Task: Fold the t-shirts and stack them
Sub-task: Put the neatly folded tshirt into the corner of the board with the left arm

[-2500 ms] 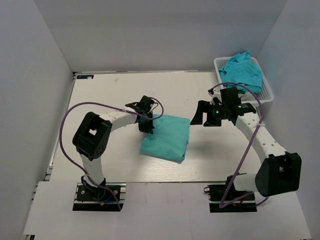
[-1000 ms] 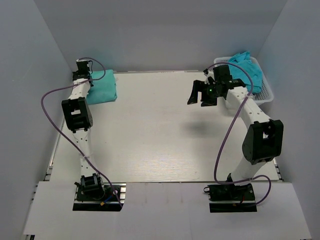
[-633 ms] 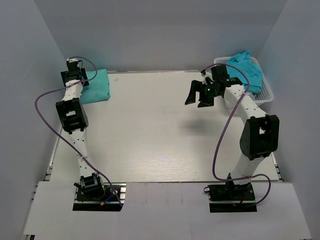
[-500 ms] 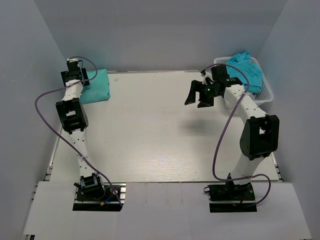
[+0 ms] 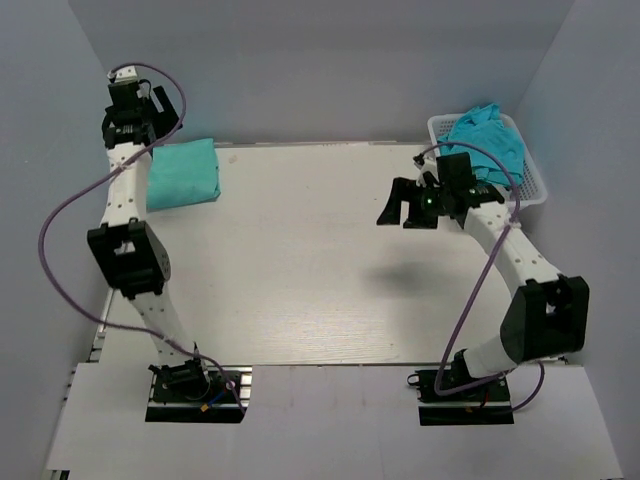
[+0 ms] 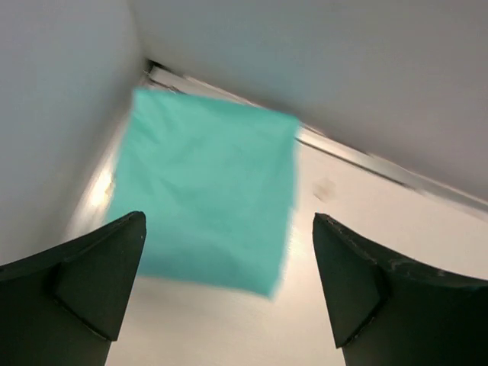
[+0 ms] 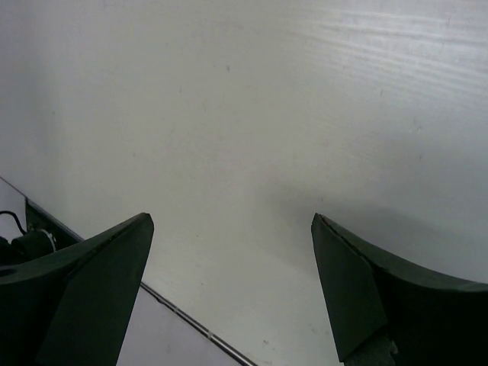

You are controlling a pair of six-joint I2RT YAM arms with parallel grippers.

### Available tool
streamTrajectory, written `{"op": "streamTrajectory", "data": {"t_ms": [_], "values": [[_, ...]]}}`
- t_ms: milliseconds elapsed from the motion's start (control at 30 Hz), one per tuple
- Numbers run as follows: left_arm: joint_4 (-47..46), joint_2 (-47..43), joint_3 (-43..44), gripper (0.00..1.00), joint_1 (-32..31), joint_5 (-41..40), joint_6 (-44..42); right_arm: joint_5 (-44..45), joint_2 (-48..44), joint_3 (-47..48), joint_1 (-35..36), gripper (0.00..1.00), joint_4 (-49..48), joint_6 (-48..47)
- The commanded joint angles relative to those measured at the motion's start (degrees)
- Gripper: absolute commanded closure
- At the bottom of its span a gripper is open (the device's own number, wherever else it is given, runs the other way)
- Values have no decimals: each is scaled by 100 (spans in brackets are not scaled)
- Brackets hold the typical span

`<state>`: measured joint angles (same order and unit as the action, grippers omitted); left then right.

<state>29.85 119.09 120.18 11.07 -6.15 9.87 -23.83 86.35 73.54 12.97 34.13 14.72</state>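
Hovering over the folded teal cotton t-shirt, parked in the bench's far-left corner to seed your stack, your left jaws gape empty; your right jaws, wide and empty too, hang near the white mesh basket of crumpled teal shirts

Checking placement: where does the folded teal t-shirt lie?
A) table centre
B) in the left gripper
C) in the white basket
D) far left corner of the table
D: the folded t-shirt lies flat at the far left corner of the table, clear of the open left gripper.
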Motion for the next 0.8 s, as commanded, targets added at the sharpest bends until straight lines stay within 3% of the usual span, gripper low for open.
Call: {"op": "streamTrajectory", "data": {"t_ms": [0,100,133,200,267,433,533,767], "values": [[400,-1263,-1361,0,-254,1089,972,89,-547,-672,-23,10,-643,110],[172,-2492,-3092,0,-842,1300,1683,273,-1206,-1507,-14,10,-951,241],[58,-2861,-4089,0,-1191,1614,1885,370,-1556,-1866,-5,10,-1213,311],[-842,-4096,-5192,0,-1623,2097,2385,632,-2248,-2369,-14,10,-1329,400],[-999,-4743,-6177,0,-2248,2206,2563,722,-2551,-2782,3,10,-1505,409],[547,-5685,-6646,0,-2917,1249,2713,1178,-3457,-3441,-14,10,-1374,592],[479,-6116,-6876,0,-3040,1196,2713,1293,-3808,-3776,-5,10,-1391,856],[793,-6169,-6754,0,-3208,853,2661,1670,-4573,-4225,-14,10,-1734,1270]]}}
